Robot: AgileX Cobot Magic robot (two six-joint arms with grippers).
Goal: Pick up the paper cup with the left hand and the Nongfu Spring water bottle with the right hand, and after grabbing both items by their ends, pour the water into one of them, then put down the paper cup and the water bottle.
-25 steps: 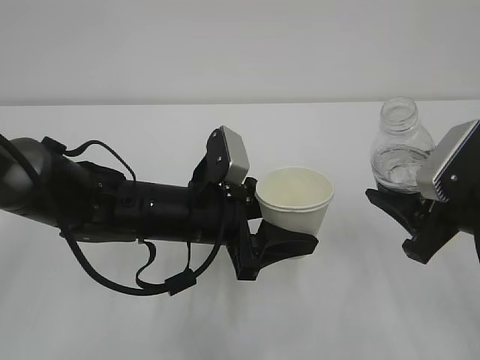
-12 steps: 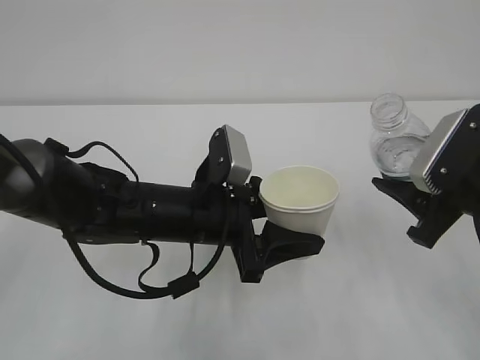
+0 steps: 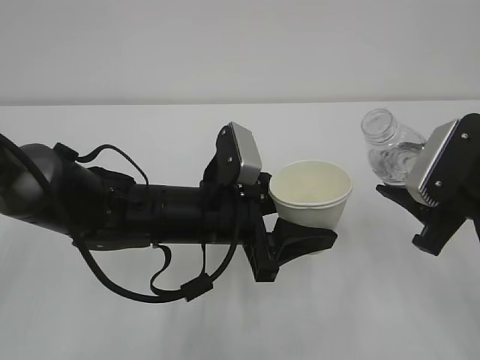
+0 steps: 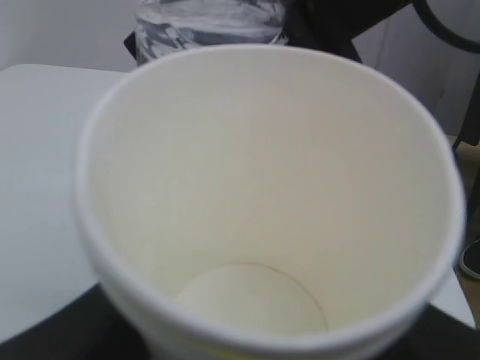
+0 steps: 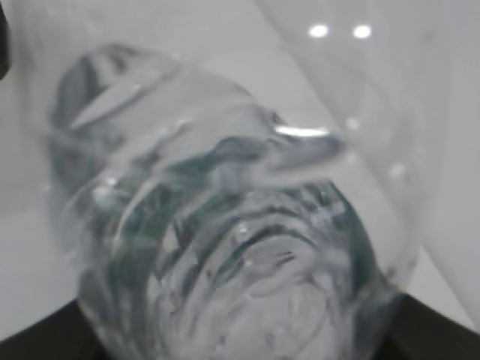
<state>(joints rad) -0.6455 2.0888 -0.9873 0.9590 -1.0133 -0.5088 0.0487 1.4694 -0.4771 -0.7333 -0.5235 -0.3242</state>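
A: The left hand (image 3: 296, 244) is clenched around the lower part of the paper cup (image 3: 310, 193), black jaws wrapping its base, and the cup sits upright above the white table (image 3: 150, 322), mouth facing up. That much the exterior view gives.

B: And the right hand (image 3: 420, 214)?

A: It grasps the Nongfu Spring water bottle (image 3: 390, 150) by its lower end. The bottle is tilted, its open neck leaning left toward the cup, yet the neck and the cup's rim are apart; a gap of table shows between them. The silver-grey plate (image 3: 429, 166) on that arm covers the bottle's lower body from this side, so the label cannot be seen there.

B: Does the left wrist view add anything?

A: It looks slantwise into the paper cup (image 4: 262, 217): rolled white rim, pale cream wall, a round bottom that looks dry as far as I can tell. Beyond the far rim the bottle (image 4: 210, 22) shows as a grey ribbed blur. The gripper itself is only a dark edge at the bottom corners.

B: And the right wrist view?

A: The bottle (image 5: 225, 240) fills it, seen from its base end: clear ribs with dark green showing through, blurred. The water (image 3: 390, 159) is easier to make out in the exterior view, pooled in the bottle's belly; none is at the mouth. The dark jaws show only at the bottom corners.
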